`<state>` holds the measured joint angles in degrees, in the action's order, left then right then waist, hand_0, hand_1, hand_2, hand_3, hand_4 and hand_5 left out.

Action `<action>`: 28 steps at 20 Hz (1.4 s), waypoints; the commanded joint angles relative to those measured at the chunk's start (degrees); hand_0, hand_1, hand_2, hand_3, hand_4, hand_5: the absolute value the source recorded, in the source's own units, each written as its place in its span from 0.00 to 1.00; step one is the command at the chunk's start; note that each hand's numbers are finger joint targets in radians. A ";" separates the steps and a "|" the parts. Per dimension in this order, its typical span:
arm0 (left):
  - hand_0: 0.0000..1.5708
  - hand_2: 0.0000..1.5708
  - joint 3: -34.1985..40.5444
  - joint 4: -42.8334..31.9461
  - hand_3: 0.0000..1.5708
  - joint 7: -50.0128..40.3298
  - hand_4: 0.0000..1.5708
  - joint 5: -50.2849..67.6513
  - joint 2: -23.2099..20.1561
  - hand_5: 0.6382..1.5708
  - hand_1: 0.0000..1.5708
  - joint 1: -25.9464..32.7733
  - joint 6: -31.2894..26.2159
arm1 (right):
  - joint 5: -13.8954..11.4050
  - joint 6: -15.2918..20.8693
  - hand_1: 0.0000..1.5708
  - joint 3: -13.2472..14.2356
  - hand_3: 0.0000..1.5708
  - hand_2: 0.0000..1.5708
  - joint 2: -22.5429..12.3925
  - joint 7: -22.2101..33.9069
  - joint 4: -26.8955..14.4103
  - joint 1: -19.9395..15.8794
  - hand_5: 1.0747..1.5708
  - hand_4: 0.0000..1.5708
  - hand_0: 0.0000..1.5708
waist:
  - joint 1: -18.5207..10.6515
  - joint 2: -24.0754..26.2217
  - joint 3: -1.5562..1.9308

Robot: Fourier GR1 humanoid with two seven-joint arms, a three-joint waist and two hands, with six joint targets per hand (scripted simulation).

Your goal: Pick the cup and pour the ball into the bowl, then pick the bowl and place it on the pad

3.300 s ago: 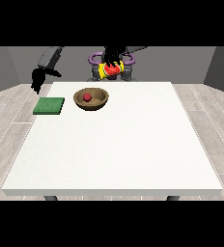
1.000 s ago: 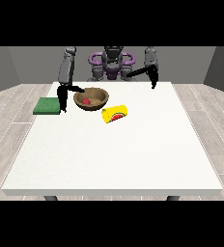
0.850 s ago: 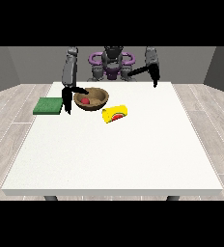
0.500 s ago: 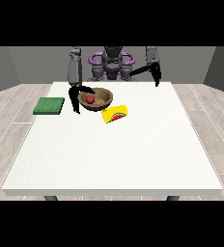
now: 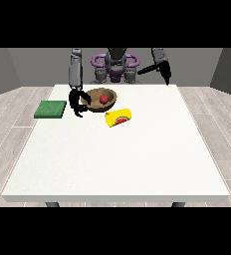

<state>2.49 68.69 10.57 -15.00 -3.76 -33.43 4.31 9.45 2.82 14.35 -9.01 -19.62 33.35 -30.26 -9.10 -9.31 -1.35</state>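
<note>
The hand at the view's left (image 5: 78,103) curls round the bowl's (image 5: 98,99) near rim, ball (image 5: 103,99) inside, yellow cup (image 5: 118,117) lying in front of it.

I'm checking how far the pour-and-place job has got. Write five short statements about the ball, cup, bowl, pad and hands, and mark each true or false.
1. The red ball lies inside the brown bowl. True.
2. The yellow cup stands upright. False: it lies on its side on the table, in front of the bowl.
3. The bowl sits on the green pad. False: the pad is bare, apart from the bowl, toward the view's left.
4. The hand at the view's left is at the bowl's rim. True.
5. The hand at the view's right holds the cup. False: it hangs far from the cup, holding nothing.
</note>
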 commanded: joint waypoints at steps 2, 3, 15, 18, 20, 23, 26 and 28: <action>0.00 0.00 3.01 -2.28 0.00 1.53 0.00 2.17 -2.59 1.00 0.00 1.71 -1.65 | -2.80 4.36 1.00 -2.92 1.00 1.00 0.99 8.59 -1.88 -0.34 0.97 0.65 1.00 | 1.73 1.28 1.31; 0.00 0.00 1.60 -0.30 0.00 0.52 0.00 1.38 -1.40 1.00 0.00 0.91 -0.95 | -2.32 5.26 1.00 -1.26 1.00 1.00 -1.66 8.71 -2.75 -2.55 0.97 0.65 1.00 | 0.44 0.12 1.35; 0.00 0.00 7.09 -8.99 0.00 7.03 0.00 2.90 -4.90 1.00 0.00 6.11 1.61 | -0.59 -0.05 1.00 -3.17 1.00 1.00 -5.99 27.90 6.04 -7.71 0.98 0.68 1.00 | 8.98 5.75 1.34; 0.00 0.00 5.74 -5.31 0.00 3.60 0.00 3.59 -5.41 1.00 0.00 4.64 -1.01 | 2.15 -4.13 1.00 1.21 1.00 1.00 -12.07 25.21 3.55 -6.11 0.99 0.67 1.00 | 6.89 4.18 1.38; 0.00 0.00 5.21 -4.28 0.00 2.01 0.00 2.91 -3.93 1.00 0.00 3.81 1.34 | 3.48 -6.89 1.00 2.90 1.00 1.00 -14.39 23.11 2.71 -5.25 0.98 0.68 1.00 | 6.70 2.52 1.39; 0.00 0.00 7.07 -8.99 0.00 10.00 0.00 2.93 -4.10 0.99 0.00 7.00 3.37 | 3.65 -9.33 1.00 1.57 1.00 1.00 -13.95 23.85 5.72 -3.21 0.98 0.68 1.00 | 10.73 2.33 1.35; 0.00 0.00 5.64 -7.15 0.00 7.76 0.00 2.42 -3.79 0.99 0.00 3.91 3.40 | 6.24 -12.34 1.00 4.89 1.00 1.00 -17.17 22.40 3.16 -3.66 0.97 0.68 1.00 | 9.00 -0.19 1.38; 0.00 0.00 5.78 -7.67 0.00 12.73 0.00 1.27 -1.53 0.99 0.00 4.34 7.68 | 9.62 -16.54 1.00 7.88 1.00 1.00 -22.66 27.13 2.59 -8.52 0.98 0.68 1.00 | 9.66 -4.36 1.37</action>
<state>8.61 61.18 20.64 -12.51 -7.10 -27.90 8.31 15.17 -8.70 18.54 -25.93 4.22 37.04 -35.19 0.01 -9.70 0.04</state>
